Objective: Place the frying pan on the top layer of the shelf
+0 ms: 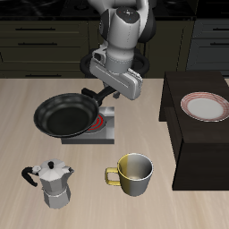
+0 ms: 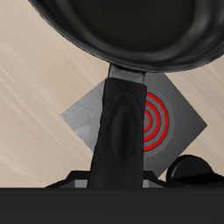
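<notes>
Nearest the lens, a moka pot (image 1: pixel 55 183) and a mug (image 1: pixel 134 173) stand by the table's front edge, well below and forward of the jaws. Behind them sits the burner (image 1: pixel 89 128), its red coil showing beside the handle in the wrist view.

By my judgement the step in hand is the carry: the pan (image 1: pixel 65 114) hangs above the burner, clear of it, its bowl reaching out from the jaws and its handle (image 2: pixel 118 131) running back into them. To do it well, I would keep the pan level, since the bowl's weight sits far out from the grip and could swing or droop. Lift enough that the bowl passes over the shelf (image 1: pixel 201 143) edge, then travel sideways toward its flat top. A plate (image 1: pixel 207 106) already rests there, so the pan should come down on bare top beside it, not on it. Lower gently before letting go.

The gripper (image 1: pixel 106 92) holds the handle near its far end. The jaws stand narrow, closed around the handle; in the wrist view the handle fills the gap between them, though the fingertips themselves are mostly hidden by it.

The shelf stands well apart from the jaws, off to the side, with the pan not yet over it
</notes>
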